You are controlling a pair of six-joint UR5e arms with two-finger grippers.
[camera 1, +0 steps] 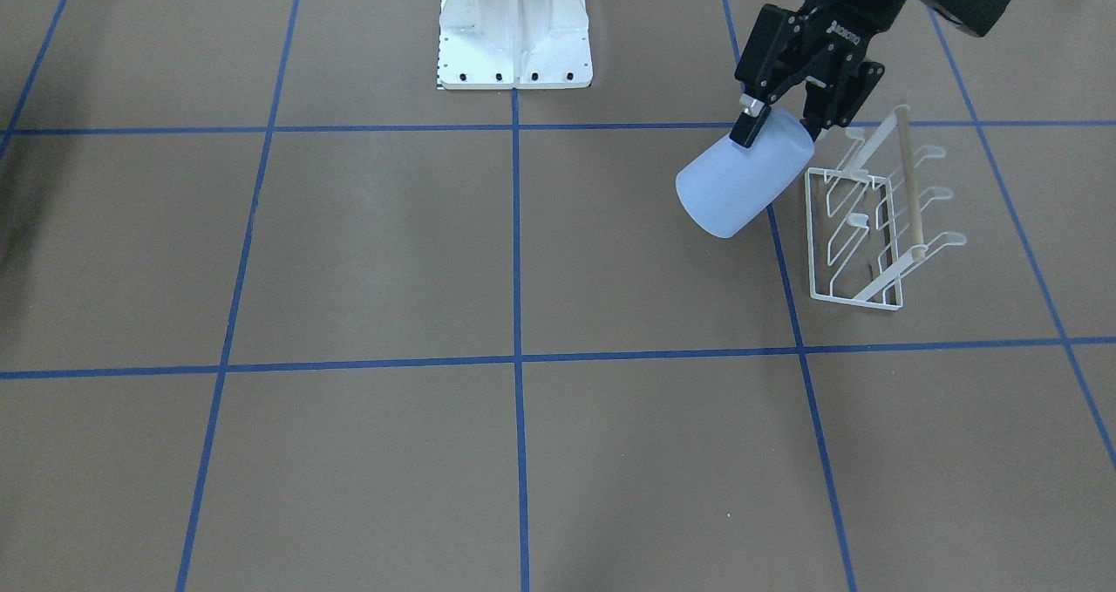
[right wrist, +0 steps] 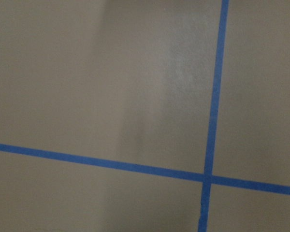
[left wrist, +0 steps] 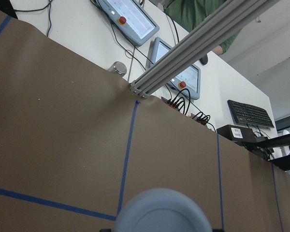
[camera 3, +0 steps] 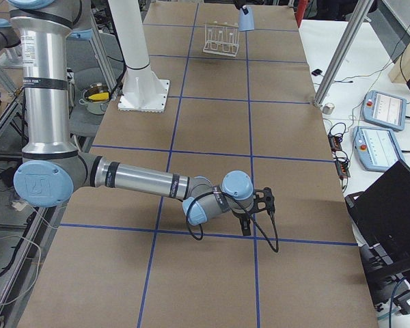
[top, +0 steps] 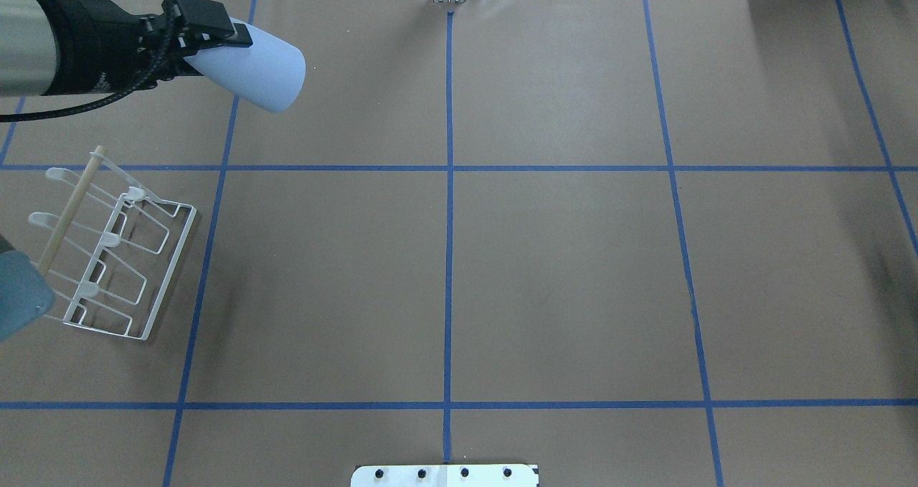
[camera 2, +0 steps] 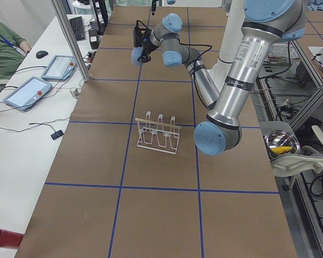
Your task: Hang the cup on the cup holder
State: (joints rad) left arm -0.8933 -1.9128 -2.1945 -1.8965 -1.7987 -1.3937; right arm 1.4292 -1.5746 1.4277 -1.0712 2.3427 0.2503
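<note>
My left gripper (camera 1: 779,128) is shut on the narrow end of the light blue-grey cup (camera 1: 741,182) and holds it tilted in the air, wide end pointing away from the wrist. The cup also shows in the overhead view (top: 262,71) and at the bottom of the left wrist view (left wrist: 163,212). The white wire cup holder (camera 1: 867,226) with its wooden rod (camera 1: 909,182) stands on the table, its prongs bare; the cup is raised and apart from it. In the overhead view the cup holder (top: 115,257) is at the left edge. My right gripper (camera 3: 260,203) hovers low over the table, far from both; it is open.
The white robot pedestal (camera 1: 514,34) stands at the table's middle near the robot. Blue tape lines (top: 450,186) grid the brown table. An aluminium post (camera 2: 70,37) and operator tablets (camera 2: 27,91) stand along the far side. The right wrist view shows only table.
</note>
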